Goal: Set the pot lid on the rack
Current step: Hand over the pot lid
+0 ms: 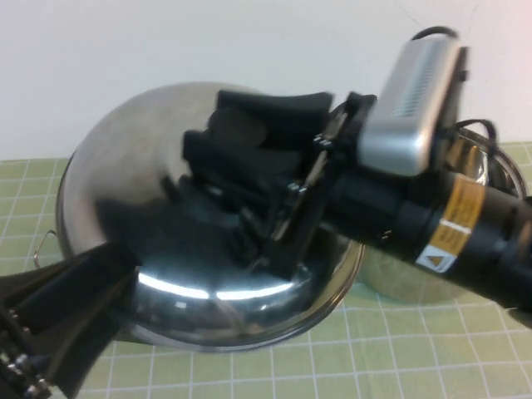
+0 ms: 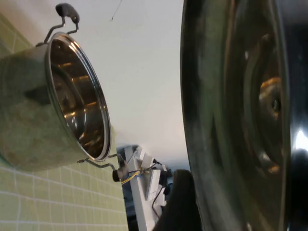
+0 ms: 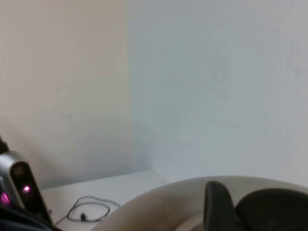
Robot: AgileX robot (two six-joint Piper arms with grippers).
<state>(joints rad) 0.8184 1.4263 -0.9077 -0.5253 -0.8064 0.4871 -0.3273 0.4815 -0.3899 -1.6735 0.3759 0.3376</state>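
Pot lid (image 1: pixel 158 166) raised off table, tilted, dome facing camera. Right gripper (image 1: pixel 249 137) fingers clamped on central knob. Left gripper (image 1: pixel 116 274) at lid's lower-left rim; finger state indeterminate. Left wrist view alone shows lid underside, pot (image 2: pixel 43 110) well apart.

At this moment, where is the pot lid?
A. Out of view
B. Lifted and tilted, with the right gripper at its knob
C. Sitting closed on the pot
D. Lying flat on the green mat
B: the pot lid is raised on edge, dome toward the camera, with the right gripper at its centre; the left gripper is at its lower rim, and the pot stands open.
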